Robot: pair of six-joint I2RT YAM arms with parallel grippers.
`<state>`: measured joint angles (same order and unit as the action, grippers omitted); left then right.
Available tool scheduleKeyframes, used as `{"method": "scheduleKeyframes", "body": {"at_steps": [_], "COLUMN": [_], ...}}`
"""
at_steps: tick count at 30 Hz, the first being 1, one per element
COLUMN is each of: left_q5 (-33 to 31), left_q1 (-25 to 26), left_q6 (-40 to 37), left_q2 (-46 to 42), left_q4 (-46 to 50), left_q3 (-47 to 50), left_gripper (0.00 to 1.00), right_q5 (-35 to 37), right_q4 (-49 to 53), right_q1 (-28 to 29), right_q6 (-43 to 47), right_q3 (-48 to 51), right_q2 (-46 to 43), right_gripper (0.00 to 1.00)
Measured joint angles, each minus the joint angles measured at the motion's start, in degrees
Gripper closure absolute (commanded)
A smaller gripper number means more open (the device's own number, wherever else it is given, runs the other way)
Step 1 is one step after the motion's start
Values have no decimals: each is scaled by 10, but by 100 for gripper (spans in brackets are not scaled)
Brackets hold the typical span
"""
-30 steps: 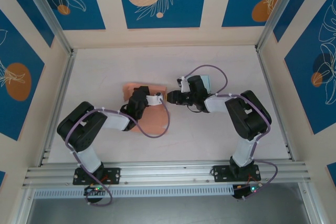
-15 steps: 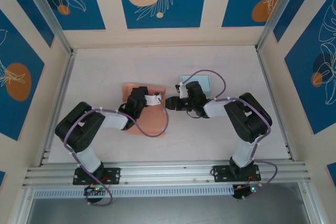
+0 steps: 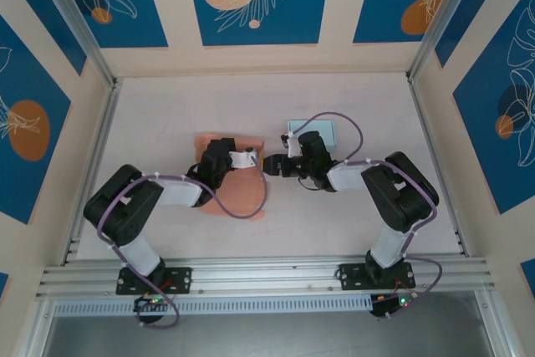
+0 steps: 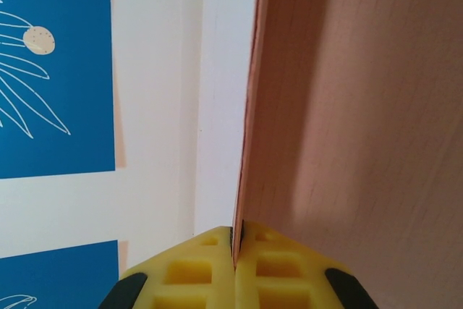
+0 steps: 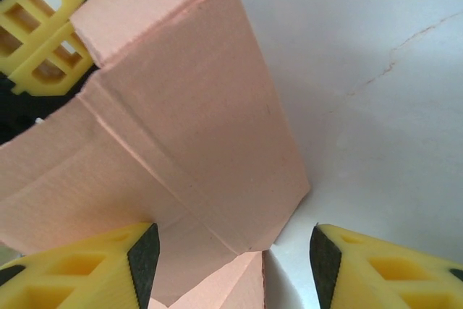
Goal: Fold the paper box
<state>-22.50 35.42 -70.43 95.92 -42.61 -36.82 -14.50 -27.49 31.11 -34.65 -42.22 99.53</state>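
The pink paper box (image 3: 241,196) lies partly folded on the table, left of centre. My left gripper (image 3: 219,156) is over it and shut on the thin edge of one raised panel (image 4: 347,106); the yellow pads (image 4: 202,273) pinch that edge, with the left gripper (image 4: 236,245) at the bottom of its wrist view. My right gripper (image 3: 269,163) is at the box's right edge. In the right wrist view the right gripper (image 5: 231,258) stands open, its jaws either side of a pointed flap of the box (image 5: 188,106). The left gripper's yellow fingers (image 5: 43,27) show at the upper left there.
A small pale blue card (image 3: 311,129) lies on the table behind my right wrist. The white table (image 5: 376,70) stretches to the right of the box. Metal rails (image 3: 92,156) and patterned walls close in the workspace.
My right gripper has shifted slightly at the box's right edge and opened wider. The left gripper has kept its hold and barely moved.
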Motion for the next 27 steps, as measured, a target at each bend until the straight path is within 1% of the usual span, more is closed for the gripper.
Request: {"method": "scheduleKeyframes", "body": {"at_steps": [7, 14, 27], "left_q5": [6, 32, 61], "left_q1": [-6, -18, -32], "left_q6": [13, 32, 48], "left_q2": [-1, -20, -26], "left_q4": [21, 78, 133], "left_q3": [-9, -26, -47], "left_gripper": [100, 100, 100], "right_q5": [-6, -12, -21], "right_q4": [-17, -31, -47], "right_q1": [0, 0, 1], "right_q6": [-2, -3, -9], "right_q3": [8, 7, 6], "right_q2": [-3, -3, 5], "right_gripper": [36, 35, 28]}}
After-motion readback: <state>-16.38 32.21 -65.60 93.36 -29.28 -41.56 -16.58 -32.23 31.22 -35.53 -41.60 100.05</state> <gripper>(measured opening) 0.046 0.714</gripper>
